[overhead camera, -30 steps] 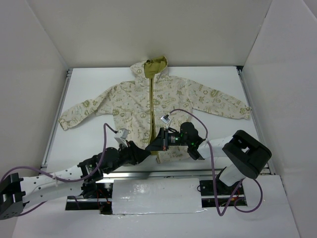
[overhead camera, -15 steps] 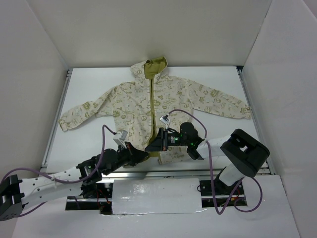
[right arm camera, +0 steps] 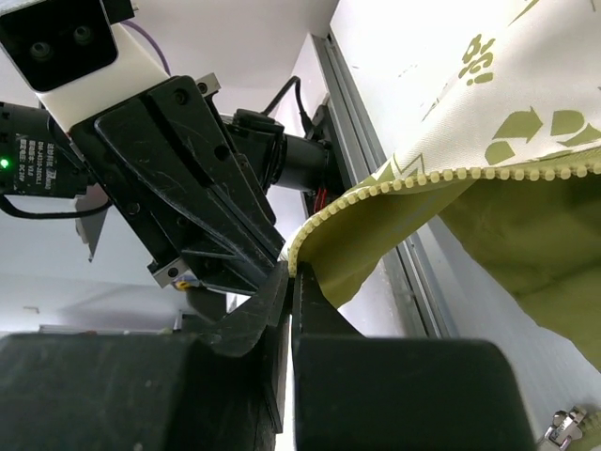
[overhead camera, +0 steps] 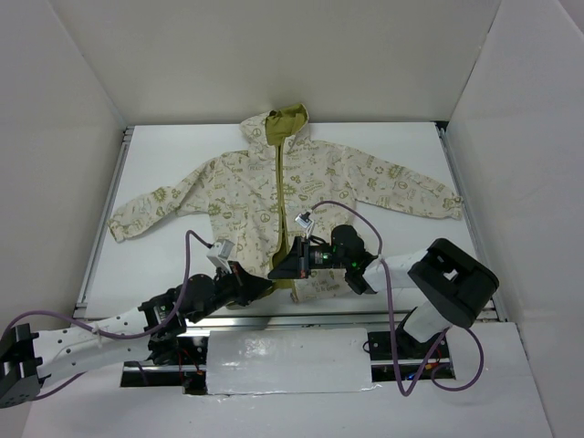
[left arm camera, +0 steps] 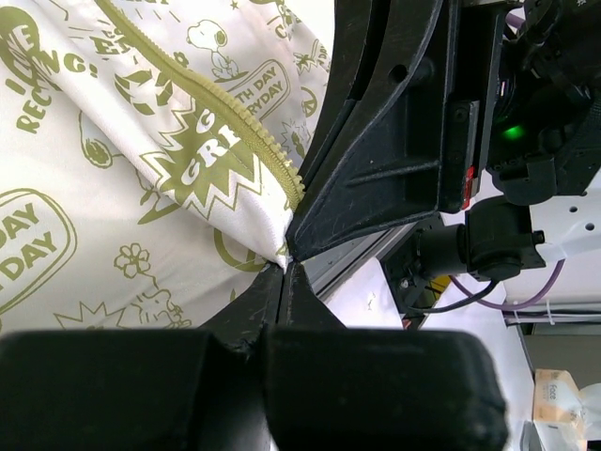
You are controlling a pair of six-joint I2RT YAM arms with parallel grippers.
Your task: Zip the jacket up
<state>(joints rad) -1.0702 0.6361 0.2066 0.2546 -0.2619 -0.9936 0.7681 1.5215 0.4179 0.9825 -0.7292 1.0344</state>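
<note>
Currently, jacket [overhead camera: 237,182] spread flat on table [overhead camera: 146,265], zipper [overhead camera: 278,182] running up-frame from hem to hood; left hand [left arm camera: 286,268] and right hand [right arm camera: 291,272] both pinched shut on the same hem corner, lower centre.

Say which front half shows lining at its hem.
The jacket half pinched by the right gripper: olive lining shows; the left gripper holds that same half.

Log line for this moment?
left pincer: shut on jacket hem | right pincer: shut on zipper edge | zipper: open at hem
</note>
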